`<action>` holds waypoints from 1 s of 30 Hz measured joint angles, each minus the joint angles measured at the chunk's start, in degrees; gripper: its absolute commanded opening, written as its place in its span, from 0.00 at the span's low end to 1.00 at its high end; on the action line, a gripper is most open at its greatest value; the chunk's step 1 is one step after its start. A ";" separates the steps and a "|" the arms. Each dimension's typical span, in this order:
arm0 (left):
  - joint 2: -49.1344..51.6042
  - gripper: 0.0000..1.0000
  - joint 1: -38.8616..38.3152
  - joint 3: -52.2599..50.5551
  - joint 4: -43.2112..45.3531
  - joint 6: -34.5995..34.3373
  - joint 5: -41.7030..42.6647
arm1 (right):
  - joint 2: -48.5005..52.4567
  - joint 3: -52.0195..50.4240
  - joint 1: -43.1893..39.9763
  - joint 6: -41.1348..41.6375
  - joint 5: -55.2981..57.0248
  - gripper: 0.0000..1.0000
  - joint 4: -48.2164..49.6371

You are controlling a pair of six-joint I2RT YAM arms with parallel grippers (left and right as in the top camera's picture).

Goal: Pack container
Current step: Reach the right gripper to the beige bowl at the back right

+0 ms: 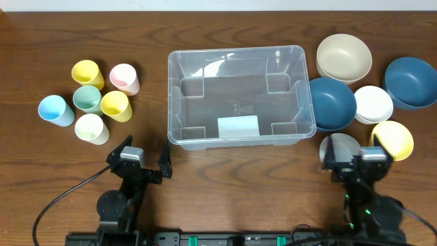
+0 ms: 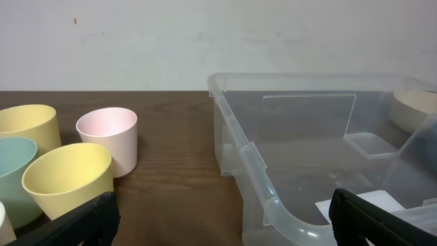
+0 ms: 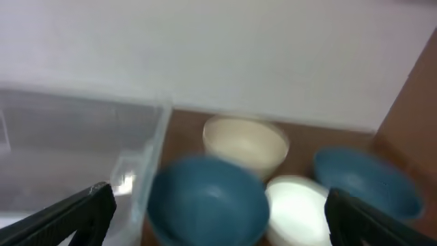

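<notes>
The container (image 1: 172,96), a large clear bin with a pale label on its base, stands empty mid-table. My left gripper (image 1: 148,142) waits open just before its front-left corner, nothing between the fingers. In the left wrist view that gripper (image 2: 222,219) frames the container's near corner (image 2: 246,147). Open too, my right gripper (image 1: 350,145) hovers at the front right, over a grey-white bowl (image 1: 339,147). The blurred right wrist view has this gripper (image 3: 220,205) facing a dark blue bowl (image 3: 208,201), with the container's wall (image 3: 82,137) at left.
Several cups cluster at left: yellow (image 1: 87,73), pink (image 1: 125,78), green (image 1: 87,98), yellow (image 1: 116,106), blue (image 1: 56,110), cream (image 1: 91,128). Bowls at right: cream (image 1: 344,57), dark blue (image 1: 332,103), dark blue (image 1: 410,82), white (image 1: 373,104), yellow (image 1: 392,139).
</notes>
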 measured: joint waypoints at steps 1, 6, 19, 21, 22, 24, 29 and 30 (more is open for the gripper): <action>0.00 0.98 0.00 0.00 0.02 -0.02 -0.02 | 0.50 3.52 0.00 -0.09 -0.09 0.99 -1.55; -0.02 0.98 0.00 0.00 0.00 0.00 -0.02 | 7.76 21.77 0.00 -0.11 -2.14 0.99 -15.96; -0.02 0.98 0.00 0.02 -0.02 0.00 -0.02 | 46.97 63.41 0.00 1.79 -18.73 0.99 -54.10; -0.02 0.98 0.00 0.02 -0.02 0.00 -0.02 | 49.31 64.70 0.00 1.86 -22.86 0.99 -55.98; -0.02 0.98 0.00 0.02 -0.02 -0.02 -0.04 | 50.03 64.78 0.00 1.90 -24.68 0.99 -56.61; -0.02 0.98 0.00 0.02 -0.02 0.00 -0.02 | 51.19 64.78 0.00 1.99 -27.56 0.99 -57.37; -0.02 0.98 0.00 0.02 -0.02 0.00 -0.02 | 52.65 64.81 0.00 4.07 -26.32 0.96 -57.33; -0.02 0.98 0.00 0.02 -0.02 0.00 -0.02 | 52.83 64.81 0.00 5.92 -23.87 0.96 -57.37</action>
